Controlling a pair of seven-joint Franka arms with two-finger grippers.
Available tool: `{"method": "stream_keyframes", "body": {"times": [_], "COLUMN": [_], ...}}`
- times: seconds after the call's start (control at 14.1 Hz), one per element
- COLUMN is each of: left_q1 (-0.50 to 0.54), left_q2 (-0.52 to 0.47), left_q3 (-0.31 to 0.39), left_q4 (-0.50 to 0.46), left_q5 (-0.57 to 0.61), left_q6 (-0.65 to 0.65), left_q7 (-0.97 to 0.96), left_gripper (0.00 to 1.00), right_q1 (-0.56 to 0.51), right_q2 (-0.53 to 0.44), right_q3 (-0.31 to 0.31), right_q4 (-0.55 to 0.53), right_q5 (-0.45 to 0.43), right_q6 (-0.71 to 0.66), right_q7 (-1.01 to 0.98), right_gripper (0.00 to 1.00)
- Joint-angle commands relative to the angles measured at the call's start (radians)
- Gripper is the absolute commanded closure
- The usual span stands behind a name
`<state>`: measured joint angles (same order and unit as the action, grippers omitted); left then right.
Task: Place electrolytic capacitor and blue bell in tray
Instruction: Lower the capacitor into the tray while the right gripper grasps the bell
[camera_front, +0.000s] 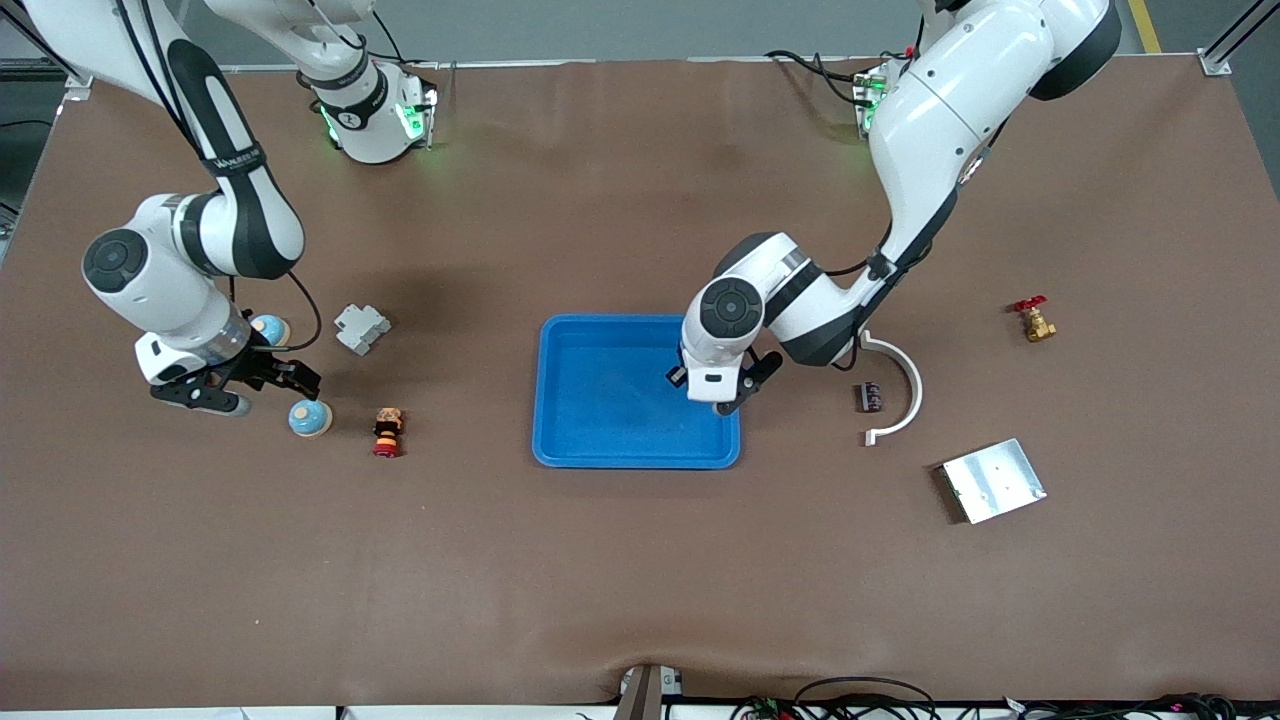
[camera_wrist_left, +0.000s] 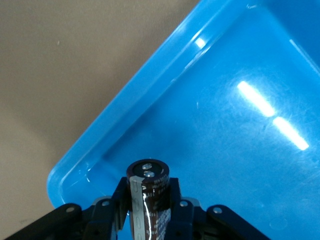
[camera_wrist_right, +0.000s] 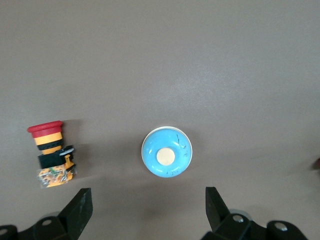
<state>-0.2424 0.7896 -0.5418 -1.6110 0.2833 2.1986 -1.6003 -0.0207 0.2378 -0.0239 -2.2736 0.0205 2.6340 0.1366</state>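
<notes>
The silver metal plate (camera_front: 992, 481) lay nearest the front camera, toward the left arm's end of the table (camera_front: 640, 580), flat, with no marking that could be read. The tray (camera_front: 600, 440), bright blue and the largest item, sat at mid-table with a raised rim and rounded corners. The left gripper (camera_wrist_left: 150, 210) hung over the tray's corner on the left arm's side, its fingers clamped on the electrolytic capacitor (camera_wrist_left: 147, 195), a dark cylinder with a pale stripe and two metal terminals on its end face; pale print ran down its sleeve but was not legible. The capacitor was above the tray floor, and contact with it could not be determined. A white curved bracket (camera_front: 898, 385) lay beside the tray toward the left arm's end, with a small dark component (camera_front: 869, 397) inside its curve and a brass valve with a red handle (camera_front: 1033, 319) farther out. The right gripper (camera_wrist_right: 147, 210) hung over the table near the right arm's end, fingers spread wide and holding nothing, directly above the blue bell (camera_wrist_right: 166, 151), which rested on the table, well apart from the tray. A second blue bell (camera_front: 269, 328) sat farther from the camera, partly hidden by the arm. A grey block (camera_front: 361, 328) and a red emergency-stop button (camera_front: 387, 431) lay nearby. The right arm's black band (camera_front: 236, 160) bore pale lettering that was too small to read.
</notes>
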Motion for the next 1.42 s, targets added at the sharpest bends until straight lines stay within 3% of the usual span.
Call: {"method": "stream_keyframes", "body": {"times": [0.0, 0.5, 1.35], "left_q1": [-0.018, -0.035, -0.021], "left_q2": [0.000, 0.019, 0.025], "left_q3": [0.005, 0.006, 0.008], "left_q4": [0.014, -0.012, -0.020], "left_q5": [0.022, 0.024, 0.037], "left_q6": [-0.003, -0.003, -0.014], "left_q7": [-0.032, -0.058, -0.037], "left_gripper": [1.00, 1.00, 1.00], "right_q1": [0.008, 0.008, -0.002], "right_q2": [0.029, 0.153, 0.212], "right_q3": [-0.004, -0.004, -0.005], "right_q4": [-0.024, -0.021, 0.034], "right_q5": [0.004, 0.004, -0.007], "right_q6": [0.072, 0.202, 0.228], "right_q7": [0.014, 0.021, 0.018], "right_gripper": [0.00, 0.00, 0.00]}}
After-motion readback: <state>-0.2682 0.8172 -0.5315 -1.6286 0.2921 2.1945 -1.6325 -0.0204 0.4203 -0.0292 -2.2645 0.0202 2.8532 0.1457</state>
